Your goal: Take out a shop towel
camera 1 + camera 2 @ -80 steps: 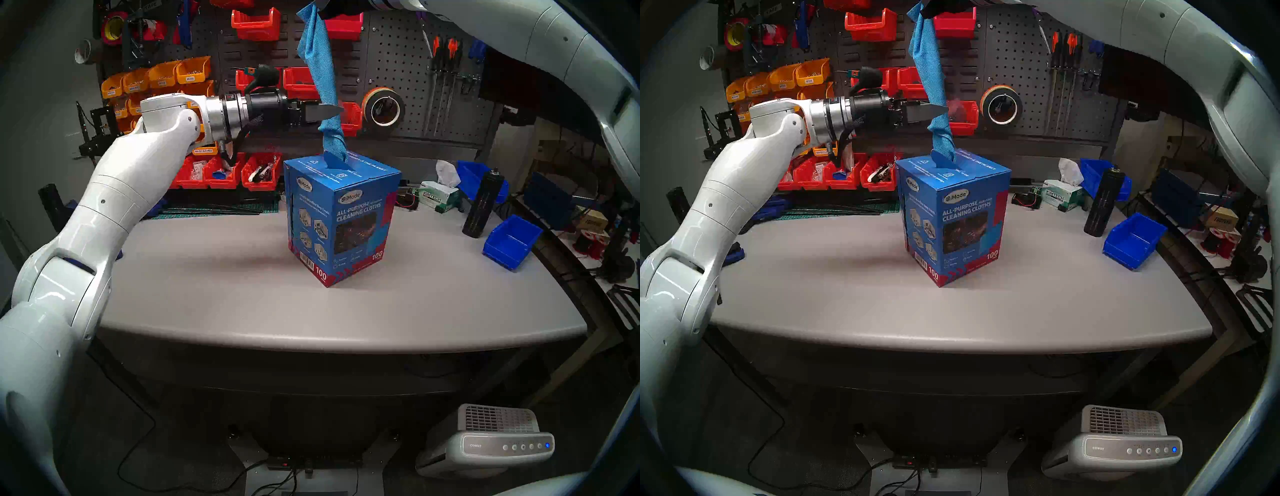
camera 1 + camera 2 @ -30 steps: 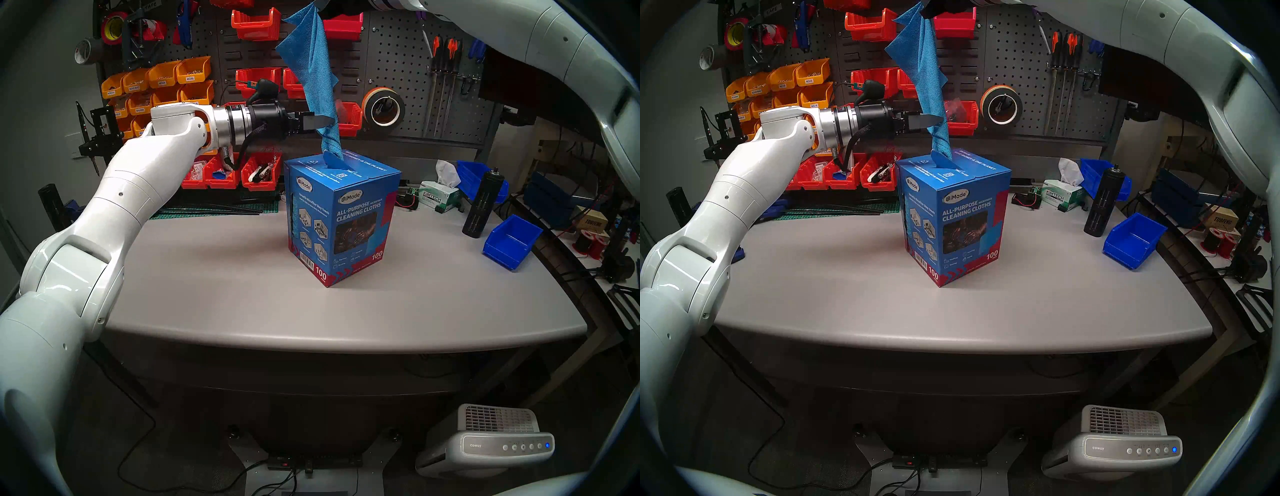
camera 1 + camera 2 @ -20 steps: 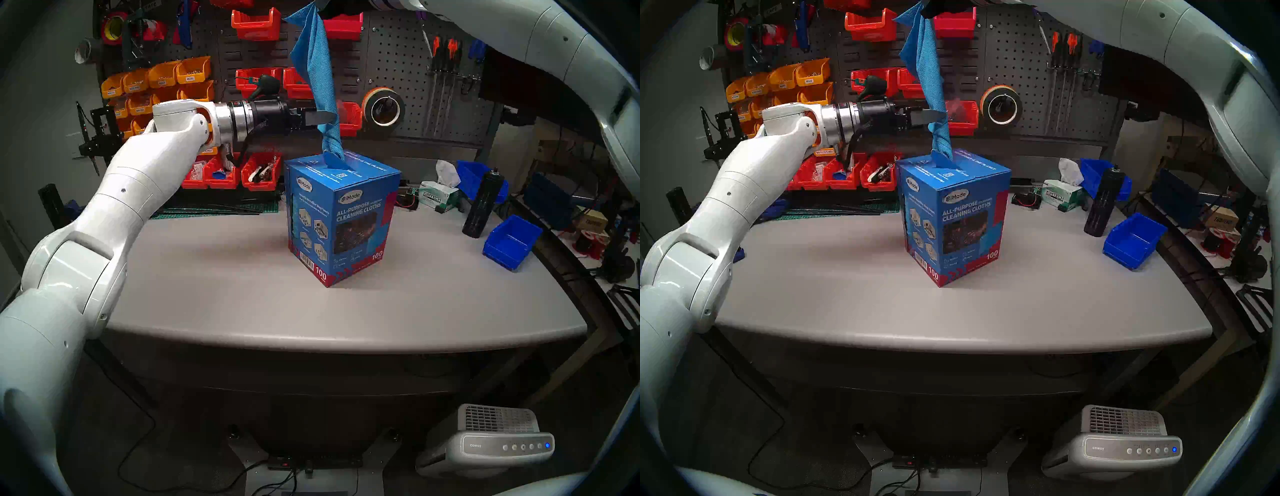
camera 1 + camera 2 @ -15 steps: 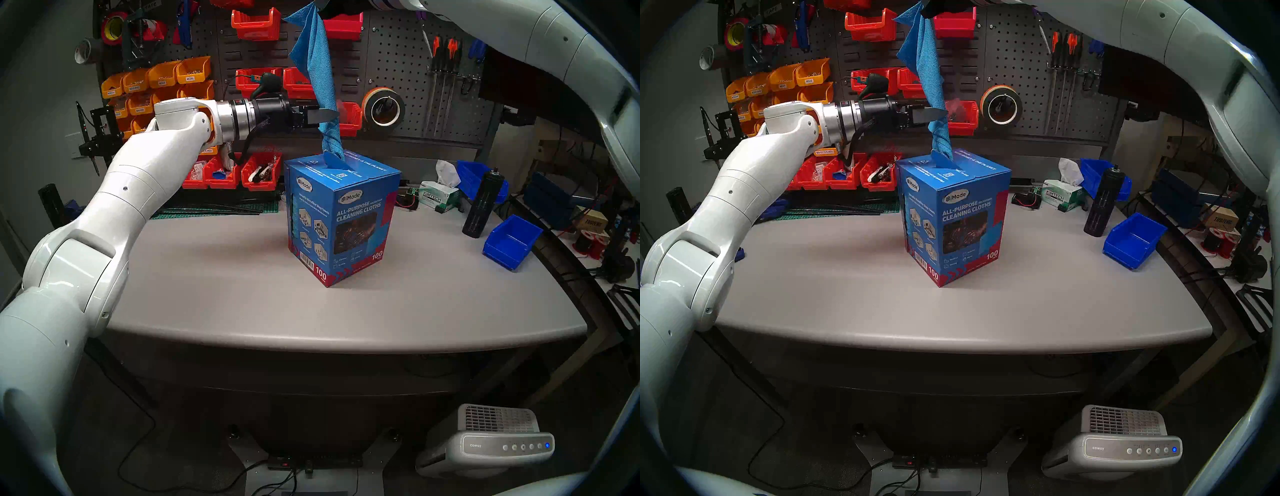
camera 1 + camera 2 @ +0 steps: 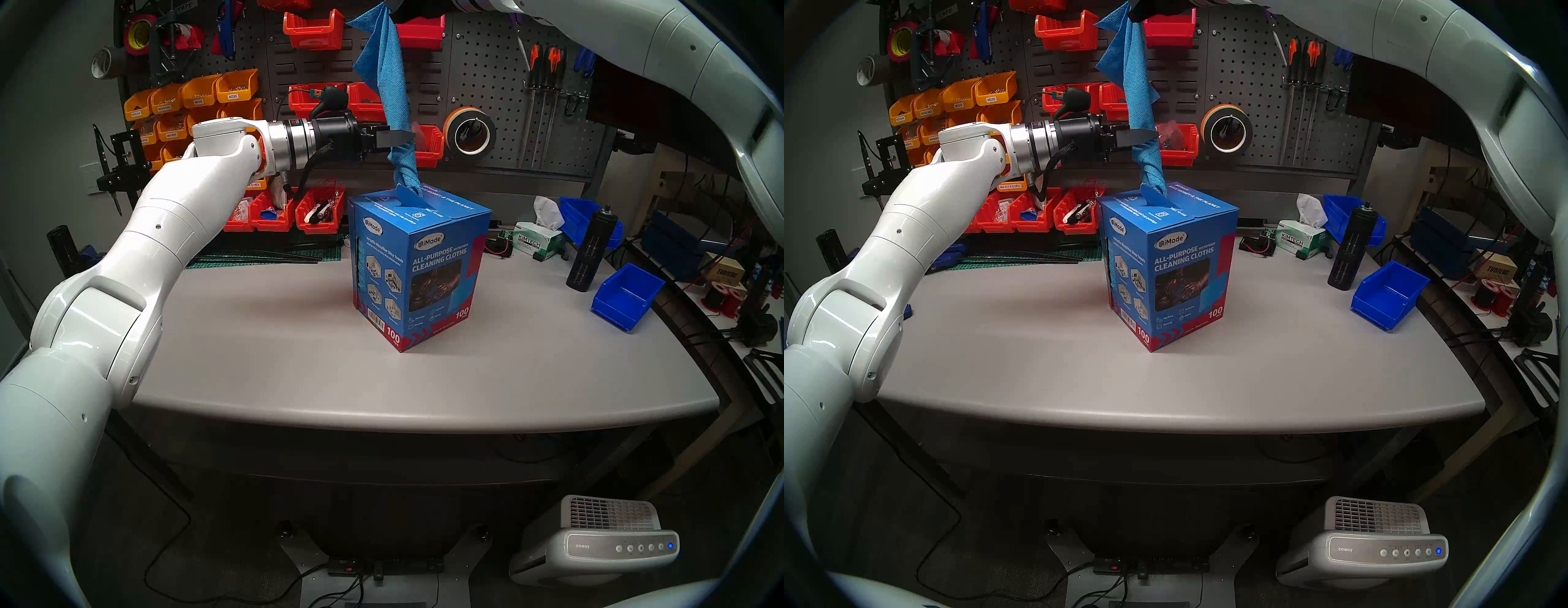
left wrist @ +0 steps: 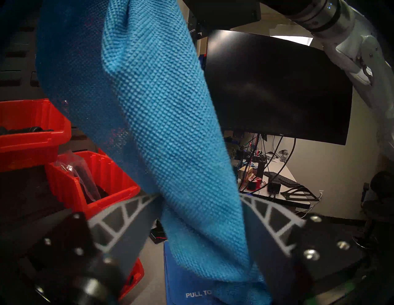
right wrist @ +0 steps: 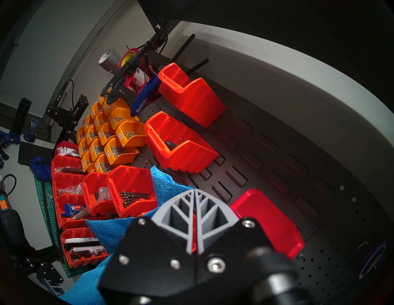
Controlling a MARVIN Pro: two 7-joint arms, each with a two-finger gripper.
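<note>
The sky-blue shop towel (image 5: 392, 85) stretches up from the slot in the top of the blue carton (image 5: 424, 276), which stands mid-table. My right gripper (image 5: 392, 5) is shut on the towel's top end at the view's upper edge; in the right wrist view the fingers (image 7: 195, 191) are closed with the cloth (image 7: 168, 189) sticking out beside them. My left gripper (image 5: 401, 138) reaches in sideways from the left, shut on the towel a little above the carton. The left wrist view shows the cloth (image 6: 170, 127) bunched between both fingers (image 6: 128, 223). Below the grip the towel is twisted.
A green-white Kimtech box (image 5: 535, 244), a black bottle (image 5: 592, 250) and a blue bin (image 5: 627, 295) stand at the right of the table. Red bins (image 5: 297, 210) and a pegboard with tools and a tape roll (image 5: 469, 135) line the back.
My left gripper has shifted a little at about the same height while staying on the towel. The upper cloth has spread a little wider, and the twist below the grip is about the same. The carton has not moved.
</note>
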